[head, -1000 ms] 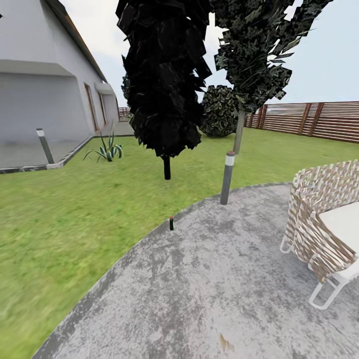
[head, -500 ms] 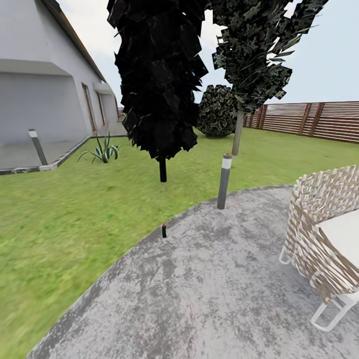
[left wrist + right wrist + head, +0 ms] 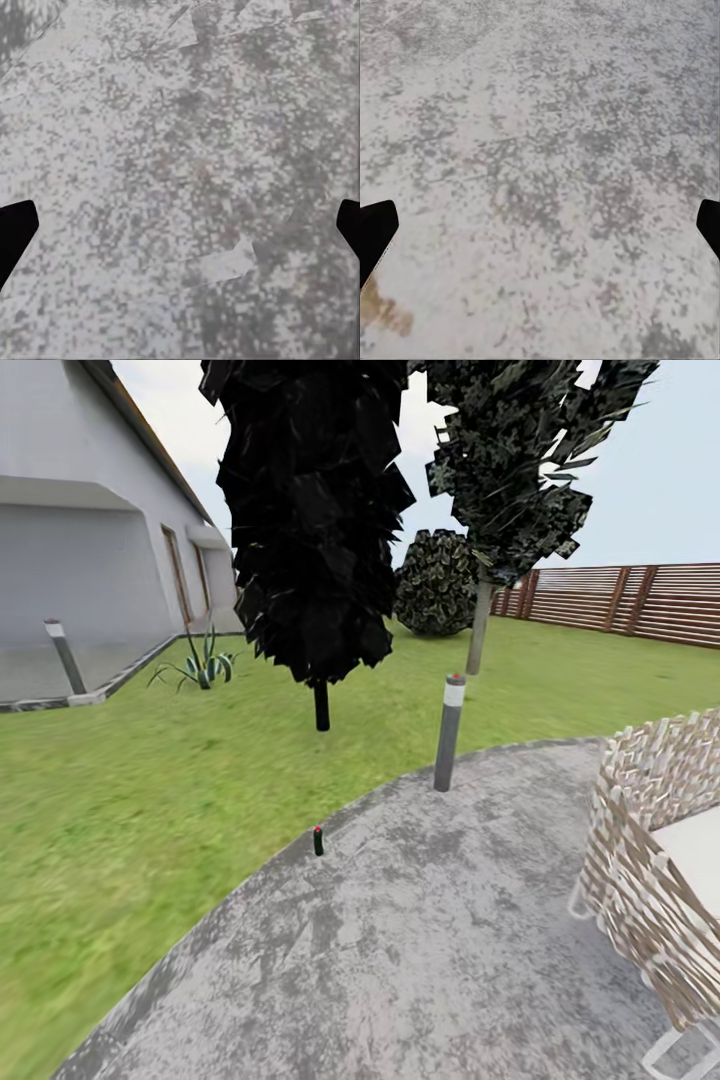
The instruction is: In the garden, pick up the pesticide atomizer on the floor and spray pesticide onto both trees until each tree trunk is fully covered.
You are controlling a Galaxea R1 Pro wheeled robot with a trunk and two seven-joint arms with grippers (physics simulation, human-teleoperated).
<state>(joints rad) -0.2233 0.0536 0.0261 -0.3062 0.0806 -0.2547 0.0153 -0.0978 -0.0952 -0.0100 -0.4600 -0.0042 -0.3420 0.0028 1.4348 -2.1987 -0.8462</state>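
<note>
The pesticide atomizer (image 3: 318, 841), a tiny dark bottle with a red top, stands upright on the grey stone floor (image 3: 420, 960) just inside its curved edge with the grass. It is ahead of me and slightly left in the head view. Beyond it on the lawn stands a tree with a pale grey-brown trunk (image 3: 480, 628) and blocky dark green leaves. My left gripper (image 3: 180, 229) hangs open over bare paving, its dark fingertips (image 3: 15, 232) at the frame's sides. My right gripper (image 3: 540, 232) is open too, over paving, holding nothing.
A grey bollard light (image 3: 448, 732) stands at the paving edge past the atomizer. A black-foliaged narrow tree (image 3: 315, 540) rises on the lawn. A wicker chair (image 3: 660, 870) is close on the right. A house (image 3: 90, 530), another bollard (image 3: 63, 656) and a slat fence (image 3: 640, 603) ring the garden.
The camera has moved forward: the atomizer sits lower and nearer in the head view, and the wicker chair has slid toward the right edge.
</note>
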